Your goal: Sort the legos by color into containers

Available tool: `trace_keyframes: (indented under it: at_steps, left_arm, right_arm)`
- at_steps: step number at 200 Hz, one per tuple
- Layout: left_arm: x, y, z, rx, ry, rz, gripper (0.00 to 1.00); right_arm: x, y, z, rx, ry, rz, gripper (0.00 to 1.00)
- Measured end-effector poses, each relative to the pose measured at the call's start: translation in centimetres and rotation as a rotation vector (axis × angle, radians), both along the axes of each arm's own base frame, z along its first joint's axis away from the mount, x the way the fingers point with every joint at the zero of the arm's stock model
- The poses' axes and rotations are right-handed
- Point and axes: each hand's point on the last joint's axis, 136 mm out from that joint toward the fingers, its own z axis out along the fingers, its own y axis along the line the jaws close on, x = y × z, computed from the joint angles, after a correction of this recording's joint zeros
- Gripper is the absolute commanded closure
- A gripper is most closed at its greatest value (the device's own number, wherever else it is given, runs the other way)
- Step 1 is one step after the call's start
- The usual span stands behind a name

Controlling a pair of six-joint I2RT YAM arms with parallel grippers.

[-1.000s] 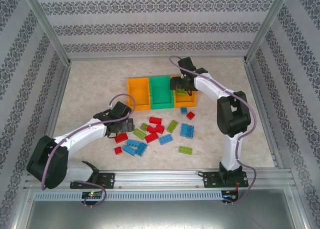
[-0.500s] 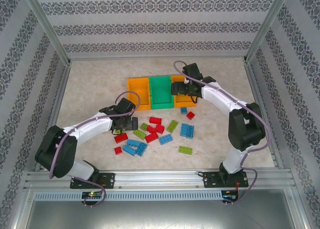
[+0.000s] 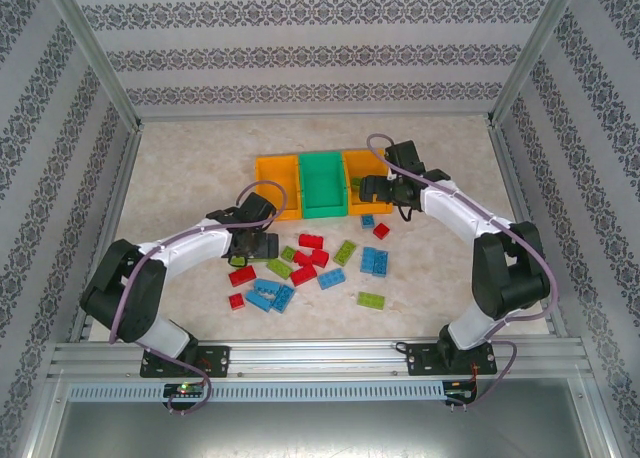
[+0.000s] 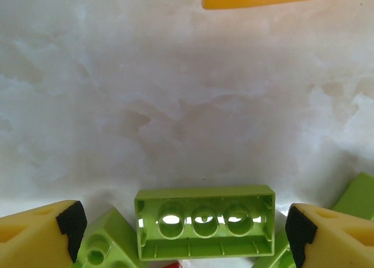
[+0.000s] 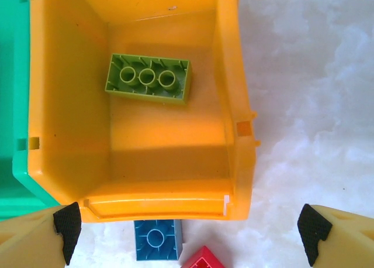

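An upside-down light green lego [image 4: 204, 221] lies on the table between the fingers of my left gripper [image 4: 184, 233], which is open with gaps on both sides. This gripper [image 3: 264, 246] is at the left edge of the scattered legos, among them red [image 3: 311, 241], blue [image 3: 374, 260] and green [image 3: 371, 300] ones. The containers stand in a row: left orange bin [image 3: 277, 183], green bin [image 3: 322, 183], right orange bin [image 5: 163, 206]. My right gripper [image 5: 188, 230] hangs open and empty over that bin's near rim. One green lego [image 5: 148, 79] lies inside it.
A small blue lego [image 5: 156, 240] and a red one [image 5: 204, 261] lie just in front of the right orange bin. More green legos [image 4: 102, 247] crowd the left gripper's fingers. Metal frame posts and patterned walls enclose the table.
My left gripper has slid right to the green legos and its jaws have narrowed slightly. My right gripper has drawn back from over the right orange bin toward its near rim.
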Motion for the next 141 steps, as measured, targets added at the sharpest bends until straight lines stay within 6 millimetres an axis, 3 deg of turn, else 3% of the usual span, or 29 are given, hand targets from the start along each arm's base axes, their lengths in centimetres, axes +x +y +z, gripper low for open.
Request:
trace_keyframes:
  at_steps: [75,141]
  left_arm:
    - [0.3,-1.2,-0.4,-0.052,0.005,-0.017,0.14]
    - [0.2,-0.9,-1.4,-0.03,0.026,-0.012,0.18]
  right_arm:
    - [-0.2,-0.3,0.3,0.009,-0.013,-0.007,0.02]
    - [-0.5,-0.3,-0.2,0.011,-0.002,-0.006,0.02]
